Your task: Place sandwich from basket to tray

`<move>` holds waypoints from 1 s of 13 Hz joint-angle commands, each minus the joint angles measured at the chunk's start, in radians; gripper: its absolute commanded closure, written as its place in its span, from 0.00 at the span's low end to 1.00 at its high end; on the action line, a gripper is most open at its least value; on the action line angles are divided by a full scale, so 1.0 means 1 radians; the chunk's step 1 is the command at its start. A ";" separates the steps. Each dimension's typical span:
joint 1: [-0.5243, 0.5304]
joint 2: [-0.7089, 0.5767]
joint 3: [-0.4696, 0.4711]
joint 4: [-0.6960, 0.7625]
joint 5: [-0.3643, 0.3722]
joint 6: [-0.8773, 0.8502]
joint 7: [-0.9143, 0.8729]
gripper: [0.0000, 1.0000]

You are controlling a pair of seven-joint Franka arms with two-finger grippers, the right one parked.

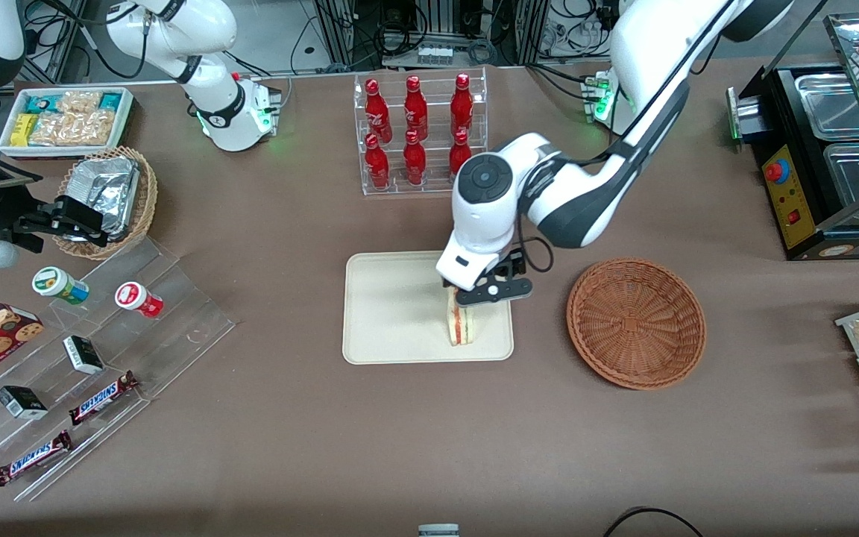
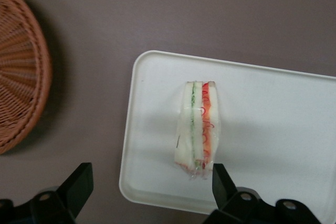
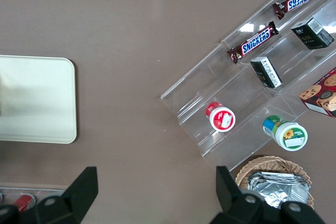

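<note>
The sandwich (image 1: pixel 459 325), a wrapped wedge of pale bread with red and green filling, stands on its edge on the cream tray (image 1: pixel 392 313), near the tray edge closest to the basket. It also shows in the left wrist view (image 2: pixel 198 127) on the tray (image 2: pixel 273 129). The left gripper (image 1: pixel 483 289) hovers well above the sandwich, open and empty; in the left wrist view (image 2: pixel 149 184) its fingers stand wide apart, clear of the sandwich. The reddish-brown wicker basket (image 1: pixel 636 322) lies empty beside the tray, toward the working arm's end; its rim shows in the left wrist view (image 2: pixel 18 98).
A clear rack of red bottles (image 1: pixel 418 130) stands farther from the front camera than the tray. Toward the parked arm's end are an acrylic stepped stand with snacks (image 1: pixel 94 350), a tan basket of foil packets (image 1: pixel 109 198) and a white bin (image 1: pixel 64 119). A black warmer (image 1: pixel 825 149) stands toward the working arm's end.
</note>
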 commanded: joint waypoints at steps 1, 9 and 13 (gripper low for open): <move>0.038 -0.114 0.001 -0.015 -0.082 -0.048 0.005 0.00; 0.081 -0.327 0.086 0.006 -0.161 -0.213 0.062 0.00; 0.136 -0.415 0.175 0.008 -0.269 -0.328 0.330 0.00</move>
